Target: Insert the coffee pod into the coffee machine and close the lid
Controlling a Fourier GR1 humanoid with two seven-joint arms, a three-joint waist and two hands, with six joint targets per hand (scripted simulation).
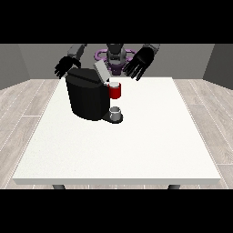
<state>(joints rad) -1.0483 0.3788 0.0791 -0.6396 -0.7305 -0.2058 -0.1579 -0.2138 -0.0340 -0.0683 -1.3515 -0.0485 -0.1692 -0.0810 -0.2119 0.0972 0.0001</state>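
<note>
From the front view, a black coffee machine (86, 98) stands on the white desk (136, 145), left of the middle and toward the far edge. Its grey lid (100, 70) is tilted up and open at the machine's top right. Just below the lid, at the machine's right side, sits a red holder (115, 91) with a small pale shape at its top that may be the coffee pod; I cannot tell for sure. A small grey cup (116, 112) stands on the machine's base, beneath the red holder.

The hand at the view's left (66, 65) hangs above the far left corner of the machine, fingers spread and relaxed, holding nothing. The hand at the view's right (139, 64) hovers right of the lid, fingers splayed downward, also holding nothing and apart from the lid.
</note>
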